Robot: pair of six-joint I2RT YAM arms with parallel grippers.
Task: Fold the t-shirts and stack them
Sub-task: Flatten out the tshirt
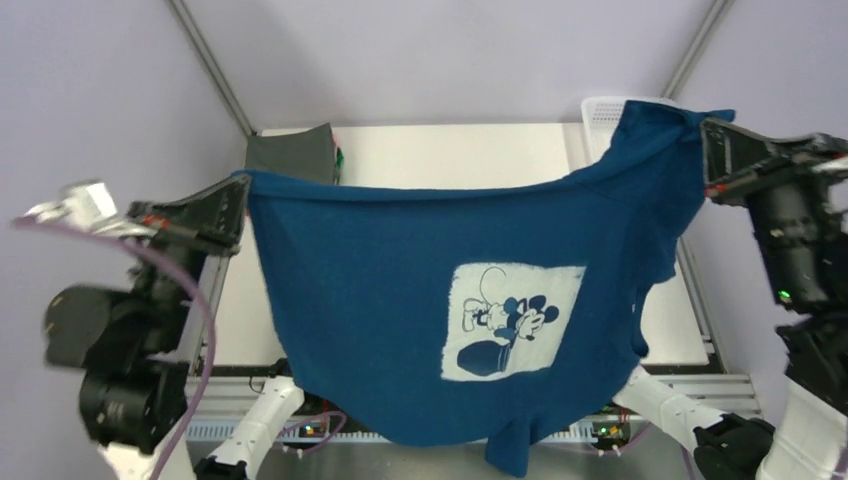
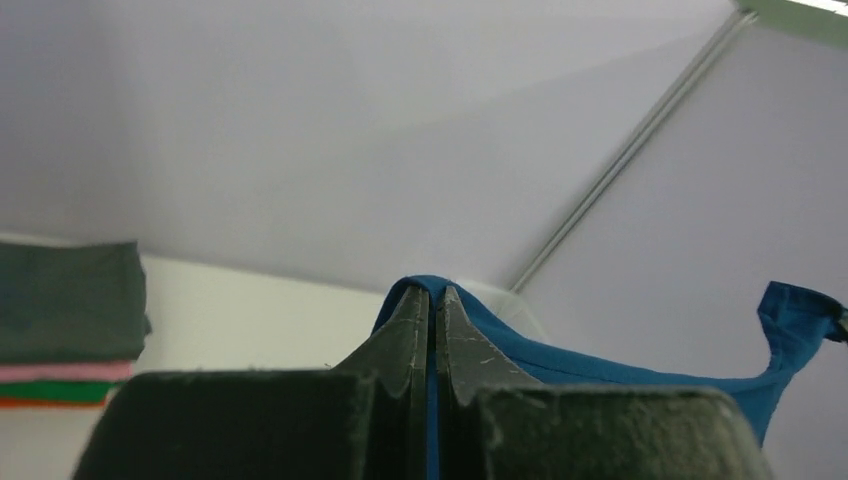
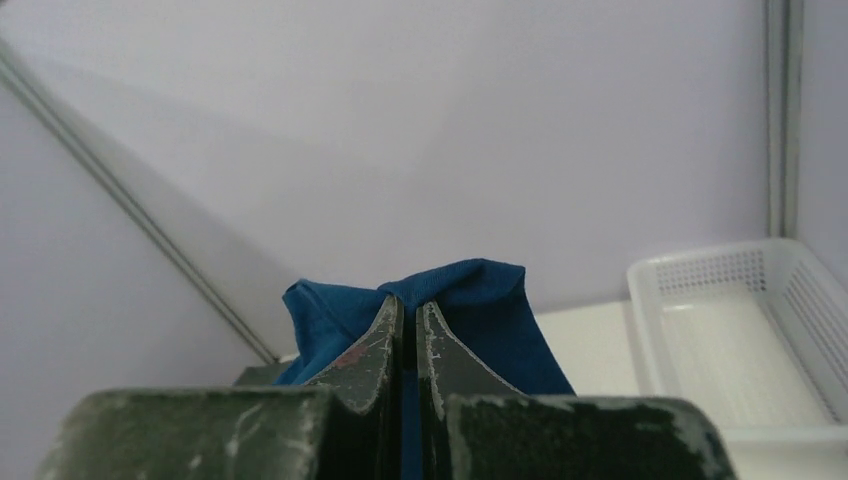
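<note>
Navy t-shirt (image 1: 400,290) hangs stretched in air above tabletop (image 1: 450,150), print facing top camera. Left gripper (image 1: 238,190) clamped on one upper corner, right gripper (image 1: 712,150) clamped on other.

Risks:
- thin edge pinch may slip, dropping corner
- sagging hem may bunch on landing

Folded stack (image 1: 290,155) far left and basket (image 1: 600,112) far right crowd laying space.

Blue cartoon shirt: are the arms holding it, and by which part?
Yes. The navy t-shirt hangs spread in the air; the left gripper and right gripper each pinch one end of its upper edge, jaws shut.
</note>
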